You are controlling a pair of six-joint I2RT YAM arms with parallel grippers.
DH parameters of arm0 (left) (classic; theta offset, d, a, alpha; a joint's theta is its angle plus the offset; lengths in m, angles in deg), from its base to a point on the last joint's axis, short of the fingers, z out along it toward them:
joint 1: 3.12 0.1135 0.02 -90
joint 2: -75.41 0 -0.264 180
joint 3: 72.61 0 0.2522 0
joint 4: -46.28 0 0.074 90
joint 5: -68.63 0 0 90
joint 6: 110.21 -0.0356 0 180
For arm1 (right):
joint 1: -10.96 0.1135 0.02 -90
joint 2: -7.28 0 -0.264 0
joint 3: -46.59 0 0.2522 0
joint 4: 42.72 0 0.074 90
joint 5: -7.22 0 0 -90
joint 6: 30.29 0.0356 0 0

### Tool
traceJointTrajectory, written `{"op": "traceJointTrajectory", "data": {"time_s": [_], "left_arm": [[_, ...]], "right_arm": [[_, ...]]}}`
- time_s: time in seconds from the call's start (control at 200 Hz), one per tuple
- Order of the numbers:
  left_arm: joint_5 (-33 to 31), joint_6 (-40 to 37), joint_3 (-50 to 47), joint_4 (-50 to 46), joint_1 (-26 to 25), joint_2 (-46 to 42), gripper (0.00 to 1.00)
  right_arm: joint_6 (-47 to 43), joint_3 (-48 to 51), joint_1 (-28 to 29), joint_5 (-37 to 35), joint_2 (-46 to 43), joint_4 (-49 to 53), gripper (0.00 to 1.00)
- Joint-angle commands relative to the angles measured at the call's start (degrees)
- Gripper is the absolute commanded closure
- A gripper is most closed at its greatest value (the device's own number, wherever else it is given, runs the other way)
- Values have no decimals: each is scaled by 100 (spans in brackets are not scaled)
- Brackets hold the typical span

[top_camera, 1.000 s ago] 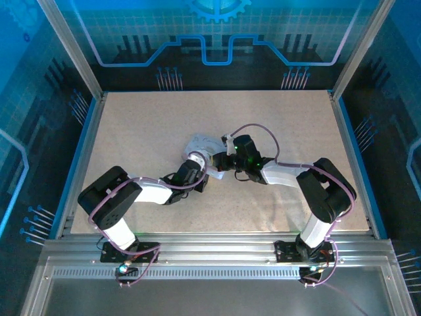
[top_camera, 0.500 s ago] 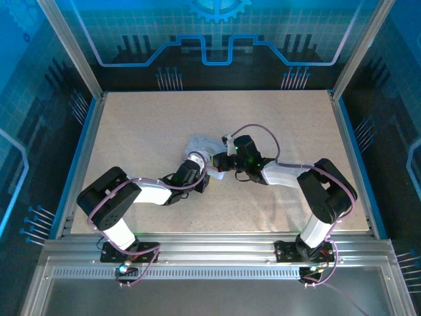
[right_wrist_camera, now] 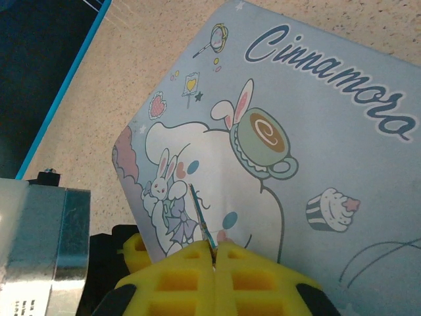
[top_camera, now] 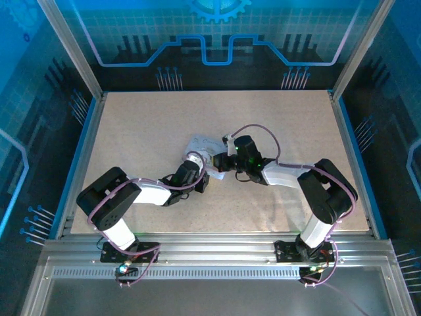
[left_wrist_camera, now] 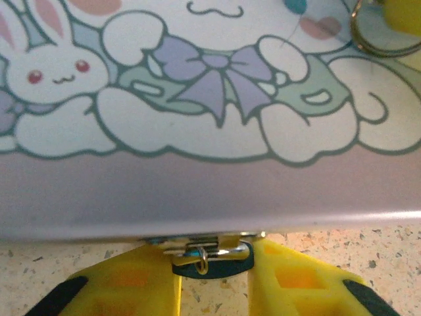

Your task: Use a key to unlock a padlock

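The right gripper [right_wrist_camera: 214, 251] is pressed together on the key [right_wrist_camera: 199, 214], its metal ring poking out over the lid of the tin [right_wrist_camera: 329, 105]. The left gripper [left_wrist_camera: 212, 270] pinches the padlock [left_wrist_camera: 220, 263] at the tin's front edge. Held by so little, the key may twist or slip when it is pushed at the keyhole, which is hidden from view.
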Motion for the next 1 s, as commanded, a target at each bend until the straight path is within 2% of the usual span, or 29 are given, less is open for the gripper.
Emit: {"op": "traceJointTrajectory", "data": {"time_s": [0.0,0.365,0.78,0.995], "left_arm": [[324,190,-18,440,-32,-266,74],[664,927,80,-129,-29,-731,75],[1175,1755,526,-1025,-35,-840,77],[1304,2334,772,-1491,-23,-864,80]], "right_arm": [[-31,329,30,-98,100,798,100],[-193,471,26,-86,-436,352,100],[-1091,1733,15,-720,-2355,105,100],[-1518,2518,267,-1083,-3113,-134,100]]}}
